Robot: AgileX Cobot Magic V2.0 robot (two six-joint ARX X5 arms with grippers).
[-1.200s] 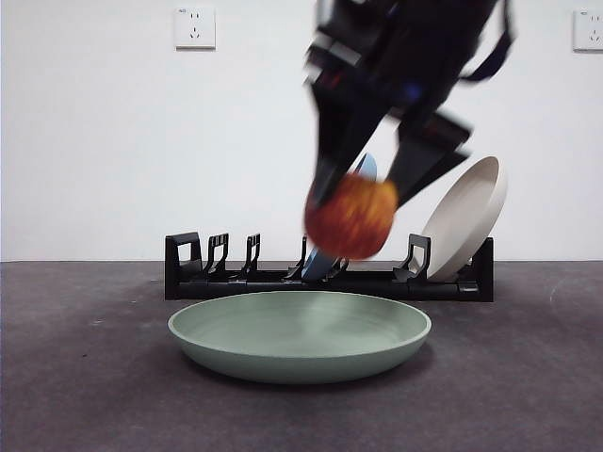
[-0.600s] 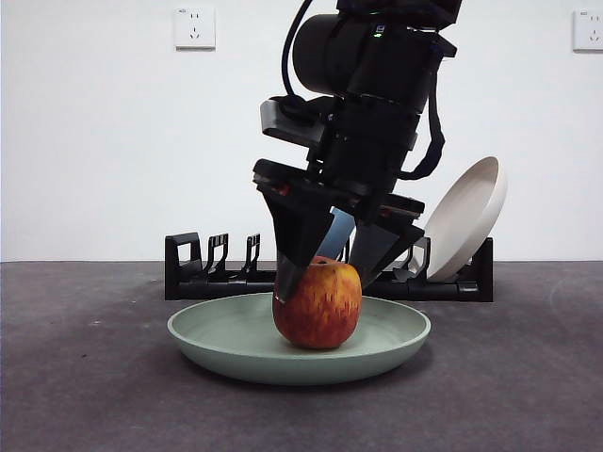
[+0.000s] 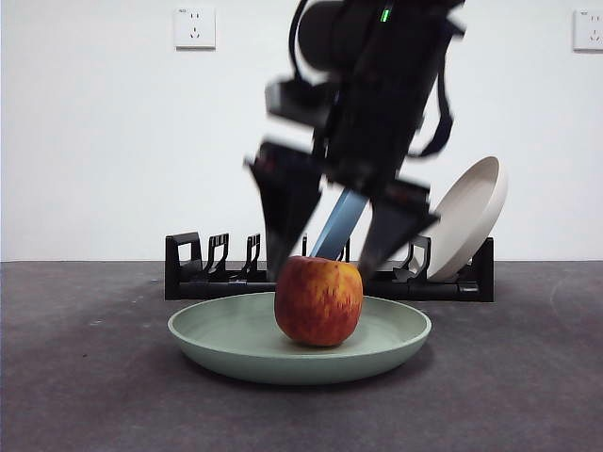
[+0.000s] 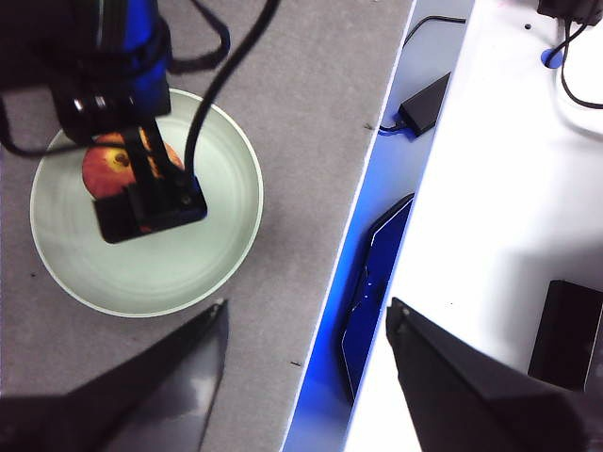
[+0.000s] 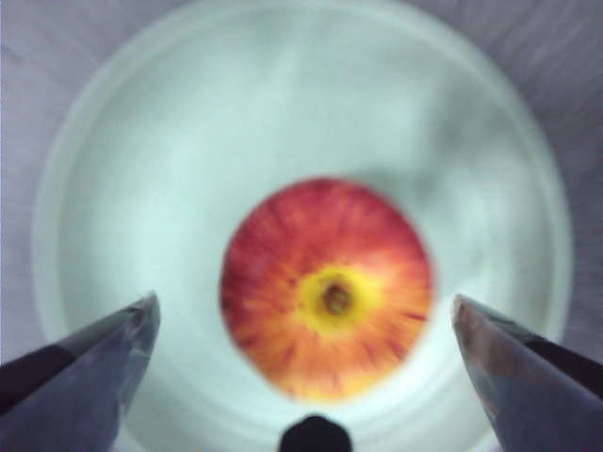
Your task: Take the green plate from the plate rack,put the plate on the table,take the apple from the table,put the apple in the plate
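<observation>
Right gripper [image 3: 325, 268] hangs directly over the apple [image 3: 318, 301], jaws spread wide and clear of the fruit on both sides, tips just above its shoulders; nothing held. In the right wrist view the apple [image 5: 326, 287] sits centred between the two jaws, stem end up, with gaps either side. The apple rests upright in the green plate [image 3: 226, 339], roughly mid-plate, below the gripper. The green plate lies flat on the table [image 3: 85, 377], in front of the plate rack [image 3: 188, 273]. Behind the gripper, the rack holds a blue plate [image 3: 339, 226], partly hidden by the arm, and a beige plate [image 3: 471, 212] leaning off to one side of the gripper. Left gripper [image 4: 306, 325] is parked well off to the side and high, jaws apart, empty; its wrist view looks down on the green plate [image 4: 217, 235], the apple [image 4: 104, 165] and the right arm over them, near the table edge. Arm is motion-blurred in the front view.
</observation>
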